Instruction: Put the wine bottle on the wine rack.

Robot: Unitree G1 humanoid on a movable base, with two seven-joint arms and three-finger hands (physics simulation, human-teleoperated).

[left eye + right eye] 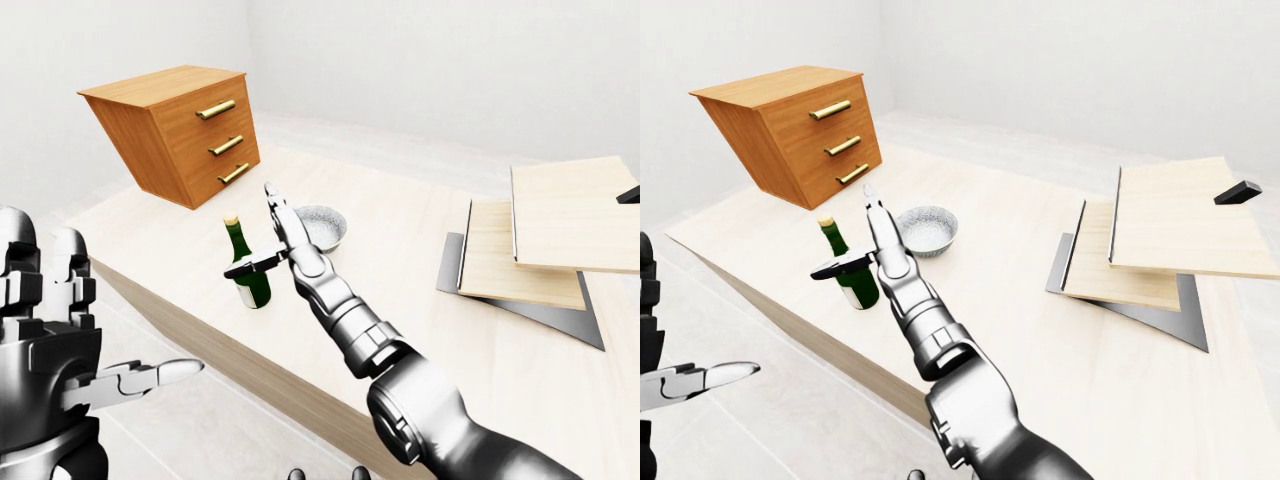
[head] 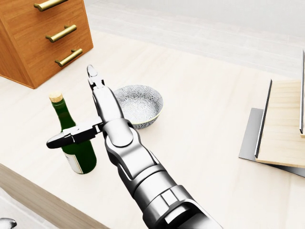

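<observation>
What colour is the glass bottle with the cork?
The corked glass wine bottle is dark green, clearest in the head view.

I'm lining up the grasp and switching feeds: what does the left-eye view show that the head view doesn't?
Only the left-eye view shows the left robot hand, open, low at the left edge, and the whole wine rack.

Only the head view looks steeply down, showing the bowl's patterned inside.

Both show the wine bottle upright, the drawer cabinet, and the open right robot hand at the bottle.
</observation>
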